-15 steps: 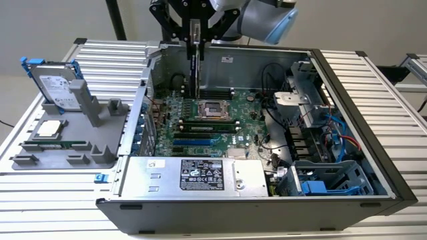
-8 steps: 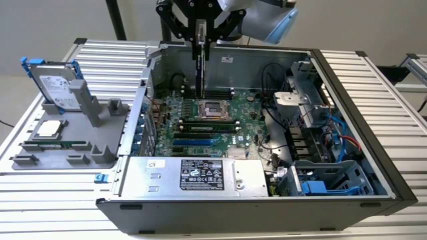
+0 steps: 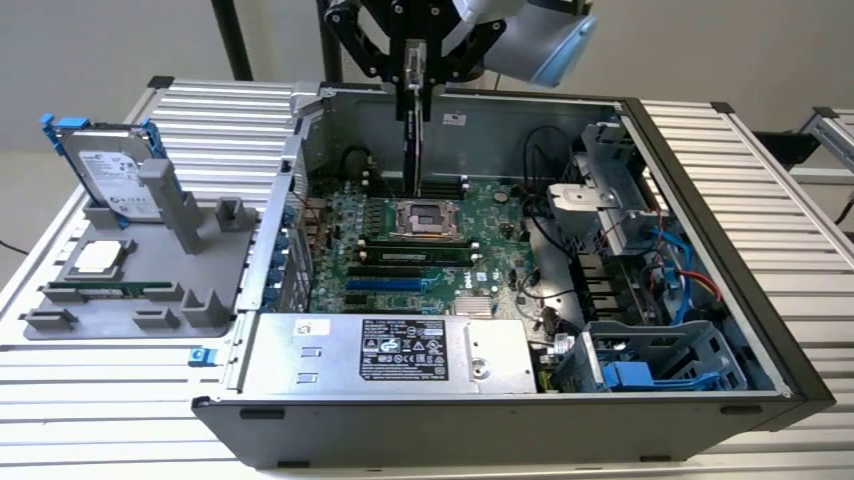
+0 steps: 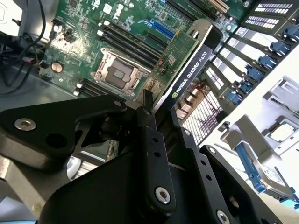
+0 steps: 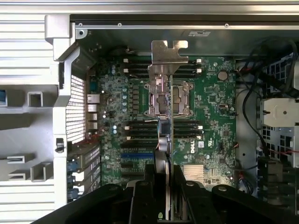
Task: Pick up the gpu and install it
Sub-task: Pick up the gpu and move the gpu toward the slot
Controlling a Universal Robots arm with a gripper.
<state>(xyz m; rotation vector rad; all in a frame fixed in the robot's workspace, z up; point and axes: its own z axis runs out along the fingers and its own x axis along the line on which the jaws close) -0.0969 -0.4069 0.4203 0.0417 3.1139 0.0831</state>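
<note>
Step in hand — transport, as a judgement: graphics card [image 3: 416,150] up in the air over the open computer case [image 3: 694,200], not yet seated in any slot.

Gripper [image 3: 415,78]: pressed together on the graphics card, pinching one short end, fingers [image 4: 148,135] flat against both faces.

Graphics card, position: hanging straight down from the gripper, on edge. Green board face and black cooler edge plain in the second wrist view [image 4: 184,65]; silver bracket [image 5: 168,56] at the end away from the fingers.

Below the gripper: motherboard [image 3: 400,255], with the card's lower end over the processor socket [image 3: 424,218] and apart from it. Blue slot [image 5: 138,155] below and off to one side of the gripper, not under the card.

Requirement for seating, judged from the layout: long contact edge turned toward the board and lined up over a slot, bracket brought to the perforated rear wall [image 5: 77,112] — slow, square descent, with memory slots and cables close by.
</note>
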